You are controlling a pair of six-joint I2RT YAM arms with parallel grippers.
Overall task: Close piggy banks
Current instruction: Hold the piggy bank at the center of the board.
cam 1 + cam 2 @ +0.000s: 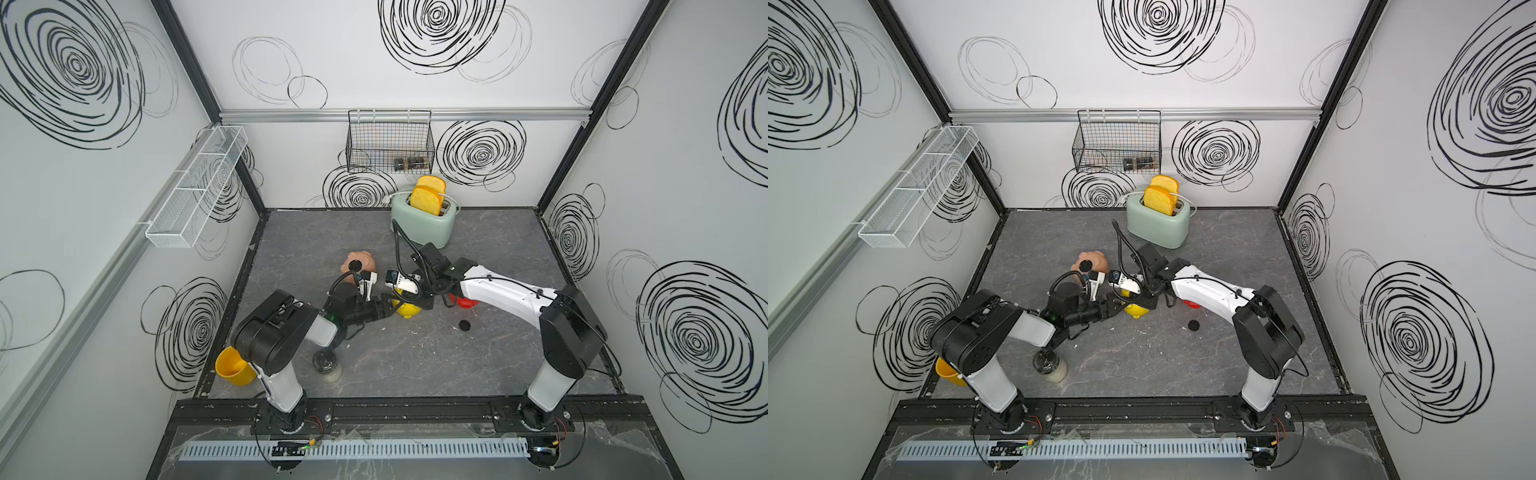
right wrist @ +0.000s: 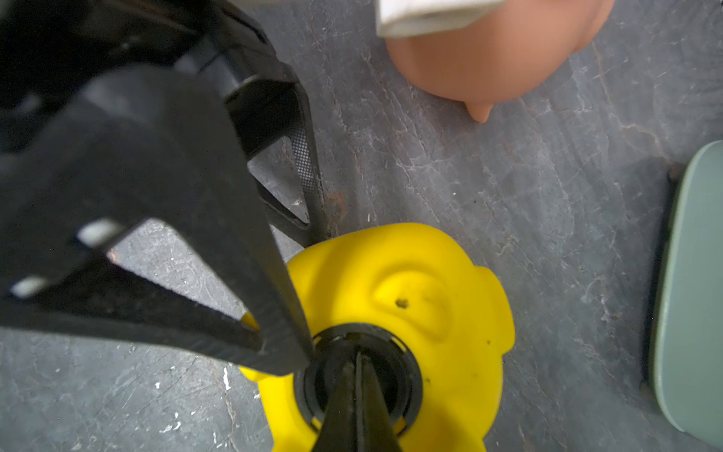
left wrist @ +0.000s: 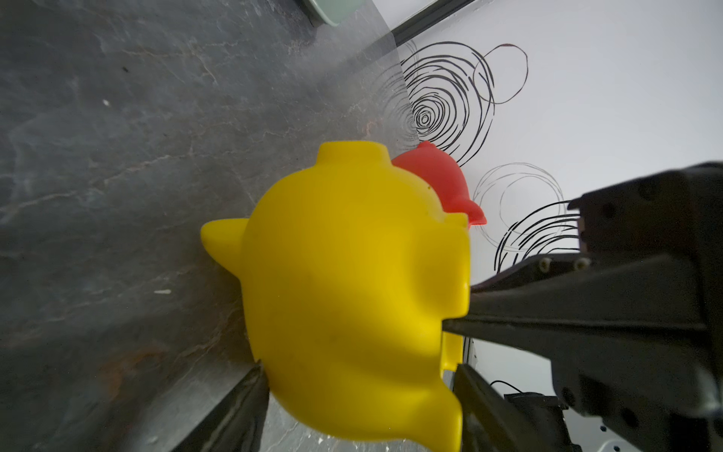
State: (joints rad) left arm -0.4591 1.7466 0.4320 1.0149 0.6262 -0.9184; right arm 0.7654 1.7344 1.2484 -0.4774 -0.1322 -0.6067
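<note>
The left arm (image 1: 286, 386) and right arm (image 1: 503, 291) share white shells between bulky black joints (image 1: 571, 332); ribbed black hoses (image 1: 397, 249) trail along them (small white cameras (image 1: 402, 283) at the wrists), and black wedge-shaped fingers (image 3: 587, 309) carry tiny screws (image 3: 544, 263)

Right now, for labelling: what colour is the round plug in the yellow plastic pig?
The plug is black; right wrist view.

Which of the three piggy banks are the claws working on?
The yellow piggy bank: the left claw straddles its body while the shut right claw touches the black plug in its belly. The pink one and the red one sit aside.
</note>
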